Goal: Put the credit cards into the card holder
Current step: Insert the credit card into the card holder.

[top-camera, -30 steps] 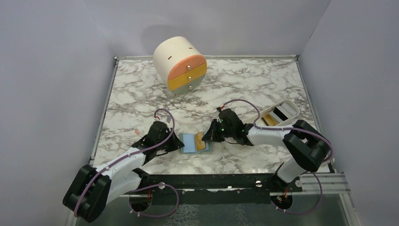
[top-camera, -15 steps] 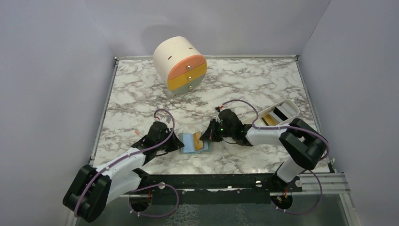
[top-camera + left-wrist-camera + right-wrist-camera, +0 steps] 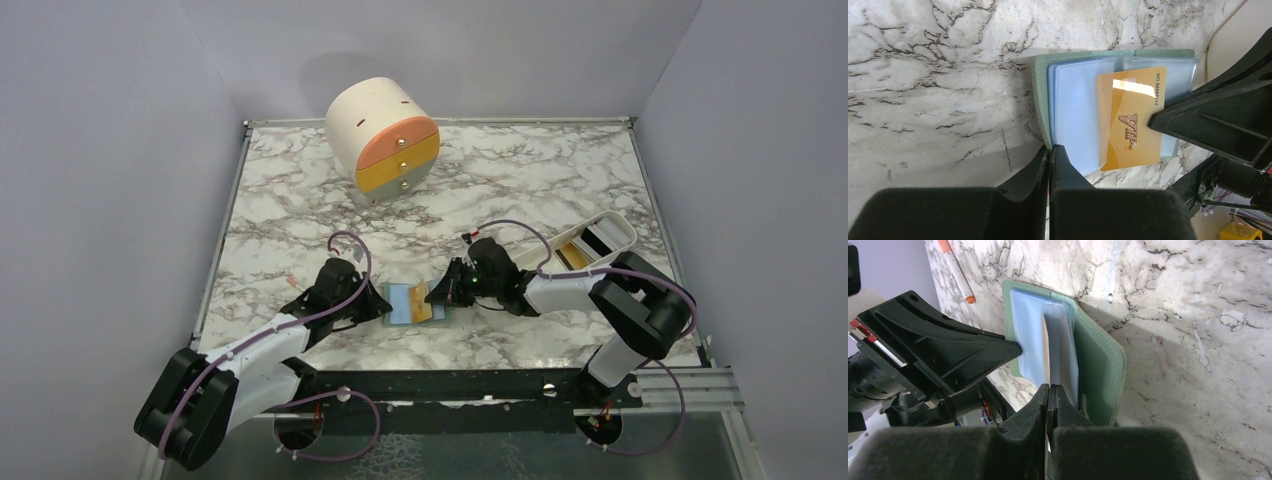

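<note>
While the card holder (image 3: 404, 303) lies open at 6 o'clock of the drawer cylinder (image 3: 380, 130), its 9 o'clock edge is held by the closed left tool (image 3: 1049, 150), a tan-orange credit card (image 3: 1130, 120) is pinched in the closed right tool (image 3: 1048, 388) over its 3 o'clock half.

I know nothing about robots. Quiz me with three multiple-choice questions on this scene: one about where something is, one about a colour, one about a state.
1. Where on the table does the card holder lie?
A. near the front edge, about midway across
B. far left corner
C. far right corner

2. What colour is the card at the holder?
A. black
B. gold
C. red

3. The card holder is:
A. folded shut
B. open
C. standing on edge

Answers:
1 A, it rests on the marble close to the front edge, about midway across.
2 B, it is gold with VIP lettering.
3 B, its pale blue lining shows.
</note>
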`<state>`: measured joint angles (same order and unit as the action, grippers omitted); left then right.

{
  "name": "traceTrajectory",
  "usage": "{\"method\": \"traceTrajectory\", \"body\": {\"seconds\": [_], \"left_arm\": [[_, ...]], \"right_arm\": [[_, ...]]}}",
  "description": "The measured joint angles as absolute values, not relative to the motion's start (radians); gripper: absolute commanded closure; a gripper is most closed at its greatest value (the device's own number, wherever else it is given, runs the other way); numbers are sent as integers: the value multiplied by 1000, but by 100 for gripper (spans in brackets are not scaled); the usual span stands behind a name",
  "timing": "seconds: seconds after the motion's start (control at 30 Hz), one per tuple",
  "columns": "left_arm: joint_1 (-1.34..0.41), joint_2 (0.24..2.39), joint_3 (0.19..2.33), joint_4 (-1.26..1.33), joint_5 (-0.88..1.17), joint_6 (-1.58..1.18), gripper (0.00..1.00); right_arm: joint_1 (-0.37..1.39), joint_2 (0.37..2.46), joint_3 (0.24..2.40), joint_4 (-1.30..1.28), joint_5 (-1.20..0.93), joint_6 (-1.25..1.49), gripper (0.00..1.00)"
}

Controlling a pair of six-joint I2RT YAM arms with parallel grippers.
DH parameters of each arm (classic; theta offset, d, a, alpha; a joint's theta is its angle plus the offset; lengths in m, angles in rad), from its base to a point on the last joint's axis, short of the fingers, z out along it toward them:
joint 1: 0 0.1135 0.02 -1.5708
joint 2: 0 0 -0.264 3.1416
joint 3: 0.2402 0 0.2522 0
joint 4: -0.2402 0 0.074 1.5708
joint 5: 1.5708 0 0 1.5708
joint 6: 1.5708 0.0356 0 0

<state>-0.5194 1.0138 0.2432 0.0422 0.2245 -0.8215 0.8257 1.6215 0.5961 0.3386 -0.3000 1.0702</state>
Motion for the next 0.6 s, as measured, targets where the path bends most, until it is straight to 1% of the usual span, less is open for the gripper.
{"method": "traceTrajectory", "body": {"seconds": [0.5,0.53,0.6], "left_arm": [[-519,1006,215,85,230,-859,100],[-519,1007,214,88,231,-859,100],[-519,1008,213,91,232,-860,100]], "right_arm": [[826,1650,599,368,-274,1096,99],[826,1655,599,369,-274,1096,97],[826,1664,601,368,-274,1096,91]]}}
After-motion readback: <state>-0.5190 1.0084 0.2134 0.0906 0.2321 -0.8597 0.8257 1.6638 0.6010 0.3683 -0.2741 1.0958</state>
